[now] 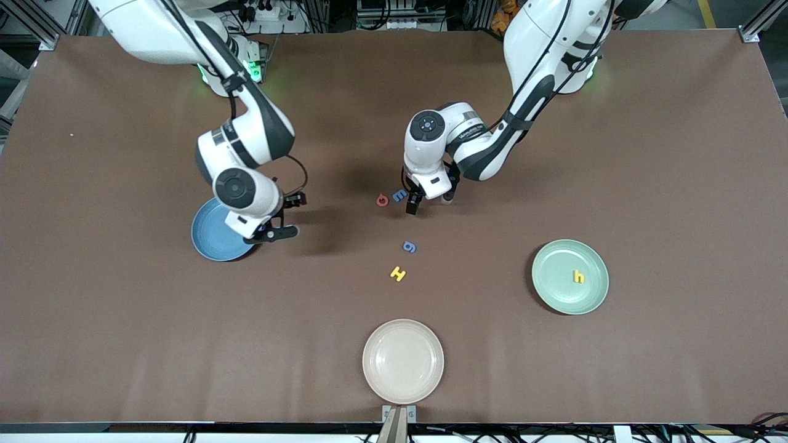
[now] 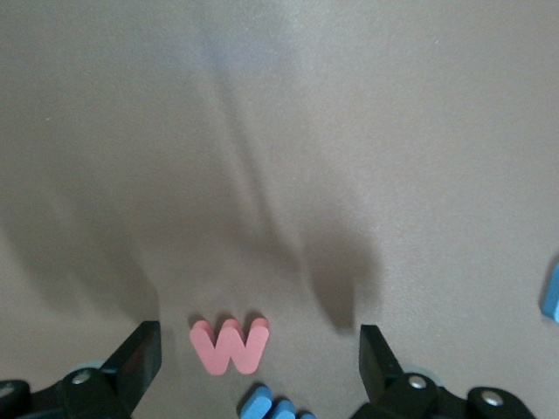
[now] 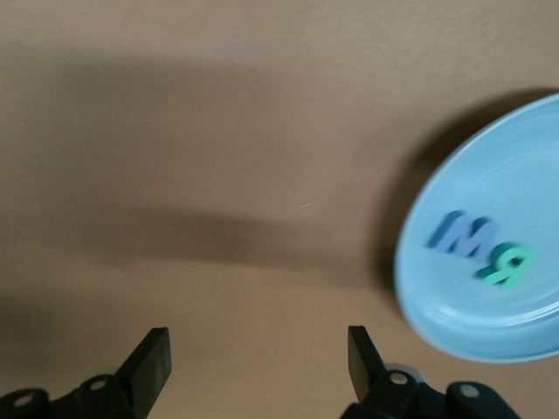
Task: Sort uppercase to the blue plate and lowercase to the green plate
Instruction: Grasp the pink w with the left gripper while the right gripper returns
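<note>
**Foam letters partly sorted on a brown table**

A matte brown tabletop (image 1: 646, 154) is seen, with aluminium framing and cables along its edges. A round blue plate (image 1: 209, 237), toward the right arm's end, holds a blue foam W (image 3: 461, 234) and a teal foam R (image 3: 509, 266). A pale mint green plate (image 1: 557, 277) holds a small yellow h (image 1: 578, 277). Between the plates lie a red round letter (image 1: 383, 200), a blue m-like letter (image 1: 400, 195), a blue g (image 1: 409, 247) and a yellow H (image 1: 398, 274). A cream plate (image 1: 403, 361) sits nearest the camera. The left gripper (image 2: 260, 367) is spread wide around a red foam w (image 2: 230, 345); the right gripper (image 3: 258, 367) hangs spread by the blue plate's rim, holding nothing.
</note>
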